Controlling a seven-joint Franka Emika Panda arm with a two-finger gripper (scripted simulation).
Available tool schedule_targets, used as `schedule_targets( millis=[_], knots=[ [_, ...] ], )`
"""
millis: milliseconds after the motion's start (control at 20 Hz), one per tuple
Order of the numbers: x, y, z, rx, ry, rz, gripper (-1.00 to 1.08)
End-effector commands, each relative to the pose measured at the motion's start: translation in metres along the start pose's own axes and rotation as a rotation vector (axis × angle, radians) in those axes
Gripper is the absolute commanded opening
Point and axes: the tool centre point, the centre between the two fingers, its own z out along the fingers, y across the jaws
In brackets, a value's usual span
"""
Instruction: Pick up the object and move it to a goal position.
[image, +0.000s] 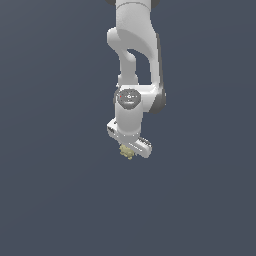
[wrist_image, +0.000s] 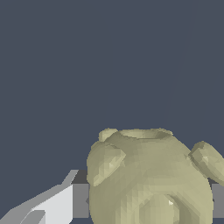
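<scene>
The object is a tiny lumpy pale yellow-tan blob just under the white gripper in the middle of the exterior view. In the wrist view the object fills the space between the two fingers, with knobs sticking out on both sides. One grey finger pad touches one side of it and the other finger shows at the picture's edge on the other side. The gripper is shut on the object. The fingertips are hidden in the exterior view.
The white Panda arm comes down from the top of the exterior view. Around it there is only a plain dark grey-blue surface.
</scene>
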Motion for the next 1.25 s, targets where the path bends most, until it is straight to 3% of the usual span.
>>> schedule_targets(
  millis=[0, 550, 1200],
  knots=[
    [0.011, -0.008, -0.014, 0.000, 0.000, 0.000, -1.00],
    [0.052, -0.041, -0.066, 0.000, 0.000, 0.000, -1.00],
    [0.067, -0.053, -0.082, 0.000, 0.000, 0.001, -1.00]
  ],
)
